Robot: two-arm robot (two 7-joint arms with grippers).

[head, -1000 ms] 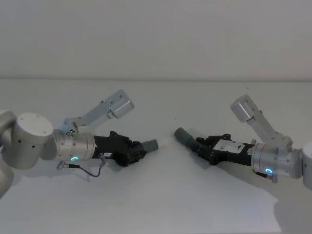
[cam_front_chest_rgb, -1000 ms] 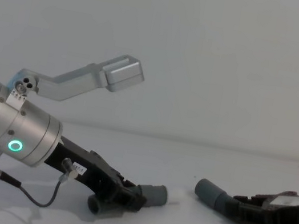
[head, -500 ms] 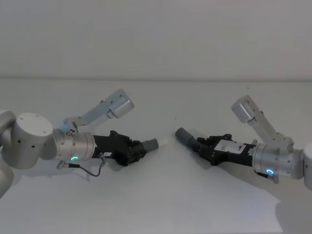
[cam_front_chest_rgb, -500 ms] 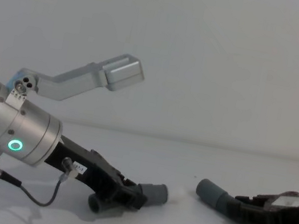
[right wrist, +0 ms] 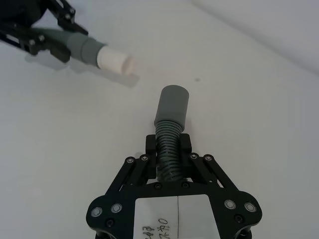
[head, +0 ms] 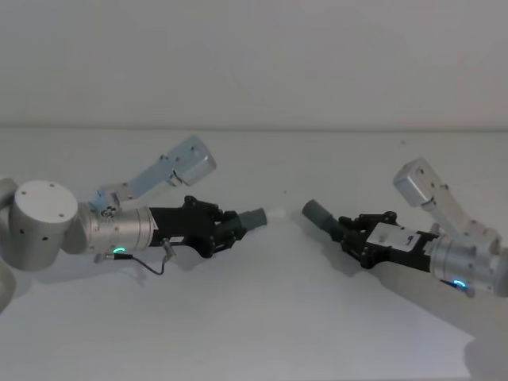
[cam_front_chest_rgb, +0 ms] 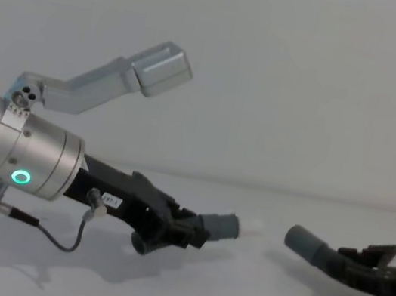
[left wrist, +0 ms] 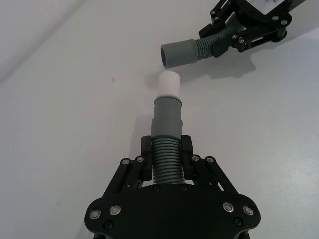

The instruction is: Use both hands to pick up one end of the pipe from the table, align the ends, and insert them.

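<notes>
Tabletop (head: pixel 238 333) centre: left gripper (head: pixel 228 227), clenched on white-tipped hose (head: pixel 255 218), has lifted toward right gripper (head: pixel 353 236) grasping grey-cuffed hose (head: pixel 317 213); ends unjoined.

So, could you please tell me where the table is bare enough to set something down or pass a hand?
The matte white table is bare nearer the robot than the black lattice left gripper and right gripper, and beyond them toward the far edge. Crowded: the small gap between the white-tipped grey corrugated hose and the plain-cuffed hose.
</notes>
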